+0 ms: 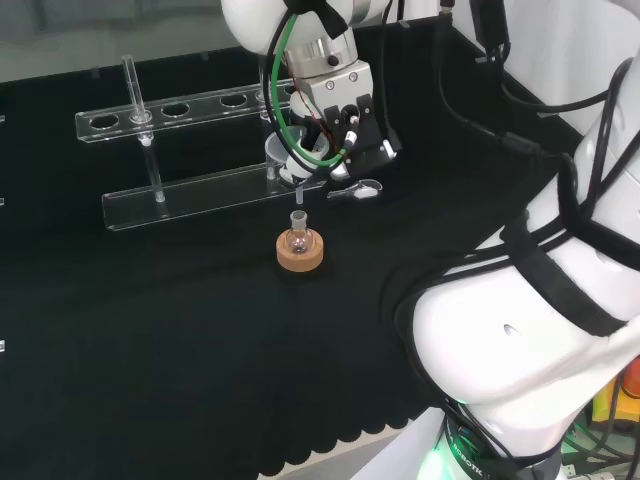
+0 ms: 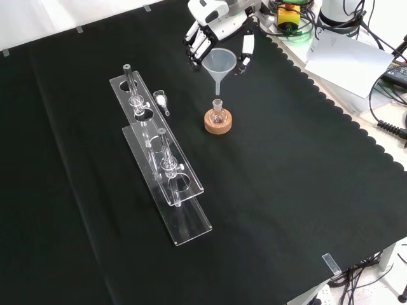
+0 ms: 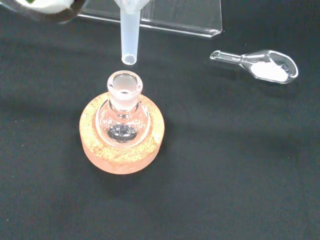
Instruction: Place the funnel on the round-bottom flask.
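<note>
In the front view, at the left, a clear test tube rack (image 2: 166, 166) lies on the tabletop (image 2: 286, 190), which is covered with black cloth. A few glass tubes (image 2: 129, 82) stand upright in its holes; what they hold cannot be made out, because all is transparent. Just to the right of the rack lies a small glass scoop (image 2: 161, 99). In the wrist view the scoop (image 3: 265, 66) has some white powder in its bowl.

Further right stands the round-bottom flask (image 2: 218, 115), upright in a cork ring (image 2: 218, 123). In the wrist view the flask (image 3: 123, 112) has an open neck, and something dark and shiny shows at its bottom; it is not clear if this is a content or only a reflection.

The funnel (image 2: 219, 63) hangs directly above the flask, its stem pointing down at the neck. In the wrist view the stem tip (image 3: 129, 59) is just above the flask mouth and apart from it.

The robot hand (image 2: 213, 28) grips the funnel, with its fingers curled around the cone. In the head view the robot hand (image 1: 345, 125) hides most of the funnel (image 1: 285, 160)
</note>
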